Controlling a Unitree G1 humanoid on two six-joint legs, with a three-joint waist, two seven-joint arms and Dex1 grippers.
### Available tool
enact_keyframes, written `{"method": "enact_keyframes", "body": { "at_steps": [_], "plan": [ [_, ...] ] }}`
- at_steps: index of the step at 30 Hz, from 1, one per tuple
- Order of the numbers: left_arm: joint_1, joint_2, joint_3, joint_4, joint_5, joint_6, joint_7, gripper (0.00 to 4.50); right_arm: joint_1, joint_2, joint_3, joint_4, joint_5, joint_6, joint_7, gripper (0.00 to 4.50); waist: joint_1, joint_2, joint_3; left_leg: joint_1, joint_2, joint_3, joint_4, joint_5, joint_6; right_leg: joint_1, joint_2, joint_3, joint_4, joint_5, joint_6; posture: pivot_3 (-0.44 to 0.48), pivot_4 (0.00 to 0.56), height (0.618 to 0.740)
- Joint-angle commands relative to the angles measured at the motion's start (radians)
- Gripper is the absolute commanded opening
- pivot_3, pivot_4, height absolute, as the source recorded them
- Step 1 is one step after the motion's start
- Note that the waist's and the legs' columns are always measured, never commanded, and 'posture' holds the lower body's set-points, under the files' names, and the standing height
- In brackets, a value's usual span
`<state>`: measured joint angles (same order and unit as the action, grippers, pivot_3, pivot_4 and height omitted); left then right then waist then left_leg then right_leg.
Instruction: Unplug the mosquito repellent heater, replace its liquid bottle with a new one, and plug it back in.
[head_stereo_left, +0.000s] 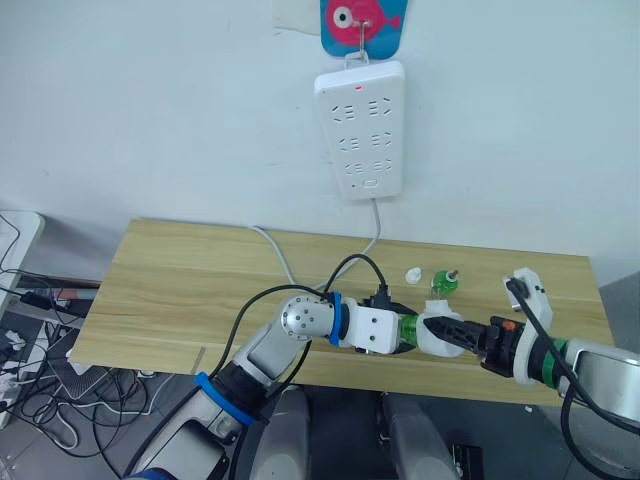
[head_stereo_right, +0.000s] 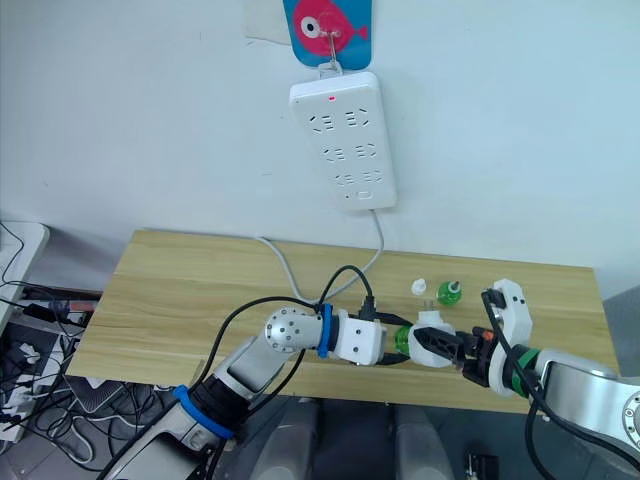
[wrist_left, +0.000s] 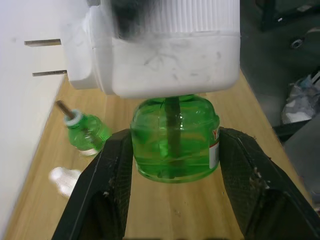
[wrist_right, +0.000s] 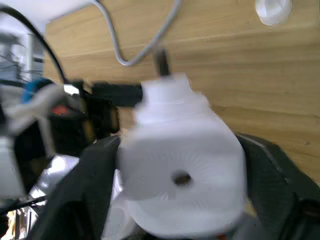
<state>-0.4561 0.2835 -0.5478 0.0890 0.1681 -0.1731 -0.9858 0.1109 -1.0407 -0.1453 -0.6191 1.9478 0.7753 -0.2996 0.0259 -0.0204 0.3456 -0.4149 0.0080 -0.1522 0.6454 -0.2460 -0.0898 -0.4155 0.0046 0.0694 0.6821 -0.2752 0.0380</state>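
The mosquito repellent heater (head_stereo_left: 436, 334), a small white rounded unit, is held unplugged above the tabletop with its two prongs (wrist_left: 45, 57) bare. A green liquid bottle (wrist_left: 175, 137) sits in its base. My left gripper (head_stereo_left: 408, 331) is shut on that bottle, a black finger (wrist_left: 112, 180) pressing each side. My right gripper (head_stereo_left: 447, 334) is opening around the heater's white body (wrist_right: 182, 185), whose round vent hole faces the right wrist camera. Another green bottle (head_stereo_left: 444, 283) stands uncapped on the table behind them, its white cap (head_stereo_left: 412, 273) beside it.
A long white power strip (head_stereo_left: 361, 130) hangs on the wall above the wooden table (head_stereo_left: 180, 290). Its white cable (head_stereo_left: 285, 262) runs down across the tabletop. Cables and gear lie on the floor at the left (head_stereo_left: 30, 340).
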Motion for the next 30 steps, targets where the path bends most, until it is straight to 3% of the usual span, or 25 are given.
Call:
{"method": "enact_keyframes", "body": {
  "at_steps": [1,5,11,17,22,30],
  "plan": [
    [0.018,-0.008,-0.007,-0.031,-0.038,-0.007,-0.009,2.21,0.003,-0.015,-0.056,-0.001,0.024,0.012,0.048,4.48,0.001,0.000,0.000,0.000,0.000,0.000,0.000,0.000,0.000,0.000,0.000,0.000,0.000,0.000,0.000,0.134,0.324,0.740],
    [0.025,-0.030,0.019,-0.031,-0.099,0.044,-0.019,2.21,0.016,-0.020,-0.097,0.010,0.024,0.016,0.059,4.48,0.000,0.000,0.000,0.000,0.000,-0.001,0.000,0.000,0.000,0.000,0.000,0.000,0.000,0.000,0.000,0.132,0.321,0.740],
    [0.047,-0.068,0.101,-0.088,-0.326,0.295,-0.077,2.21,0.090,-0.068,-0.304,-0.021,0.024,0.015,0.048,4.48,-0.002,0.001,-0.001,-0.001,0.000,-0.001,0.000,0.000,0.000,0.000,-0.002,-0.001,0.000,0.000,0.000,0.111,0.322,0.740],
    [0.035,-0.119,0.217,-0.112,-0.477,0.501,-0.011,2.21,0.119,-0.030,-0.407,-0.230,0.024,-0.129,-0.093,4.48,-0.010,0.002,-0.001,-0.001,-0.001,-0.001,0.000,0.000,0.000,0.000,-0.001,-0.002,0.000,0.000,0.000,0.043,0.317,0.740],
    [0.013,-0.136,0.235,-0.084,-0.490,0.498,-0.008,2.21,0.151,-0.007,-0.332,-0.408,-0.028,-0.209,-0.220,4.48,-0.018,0.002,-0.002,-0.001,-0.001,-0.001,0.000,0.002,-0.004,0.000,-0.001,-0.002,0.000,0.000,0.000,0.001,0.319,0.740],
    [-0.014,-0.143,0.217,-0.056,-0.461,0.441,-0.023,2.21,0.101,0.064,-0.115,-0.428,-0.280,-0.214,-0.251,4.48,-0.038,0.002,-0.002,0.000,-0.001,0.000,0.001,0.003,-0.004,0.000,-0.001,-0.001,0.000,0.000,0.001,-0.004,0.324,0.740]
  ]
}}
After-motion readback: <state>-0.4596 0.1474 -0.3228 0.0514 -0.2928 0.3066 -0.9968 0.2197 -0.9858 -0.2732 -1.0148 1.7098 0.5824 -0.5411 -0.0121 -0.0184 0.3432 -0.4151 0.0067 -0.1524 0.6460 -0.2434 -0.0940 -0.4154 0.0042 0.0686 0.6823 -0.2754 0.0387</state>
